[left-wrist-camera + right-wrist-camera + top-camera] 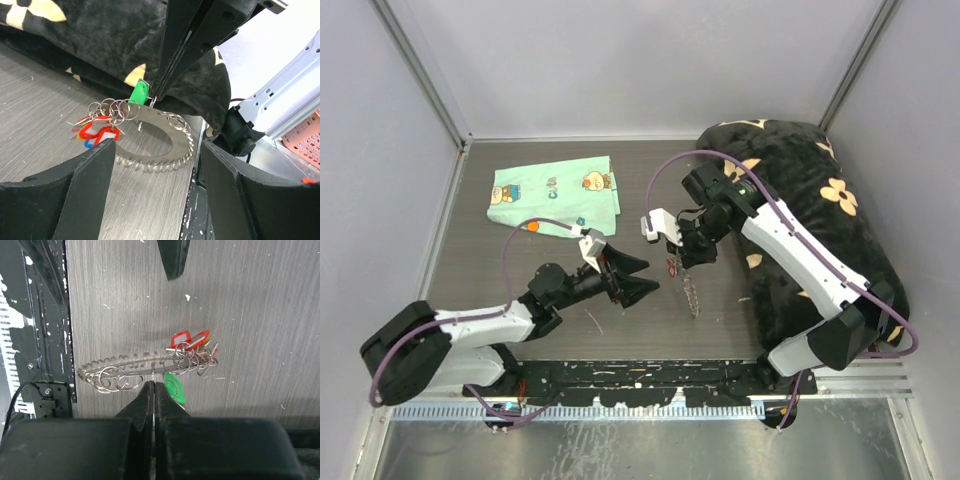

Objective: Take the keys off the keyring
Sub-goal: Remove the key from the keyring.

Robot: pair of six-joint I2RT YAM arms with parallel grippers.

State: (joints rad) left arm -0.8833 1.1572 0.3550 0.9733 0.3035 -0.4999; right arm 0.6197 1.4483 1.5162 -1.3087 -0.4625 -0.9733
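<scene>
Midway across one grey brushed table, the left gripper gapes wide beside one thin flat metal keyring, fringed with small rings, its bunched keys headed in red and green plastic; the right gripper pinches the loop's rim before one plush black cushion

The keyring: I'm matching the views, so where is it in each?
Top external: keyring centre, edge-on below the right gripper.
Left wrist: keyring centre, between the left gripper's fingers.
Right wrist: keyring centre, just above the right gripper.
Shared landmark: right gripper pinching its rim.
</scene>
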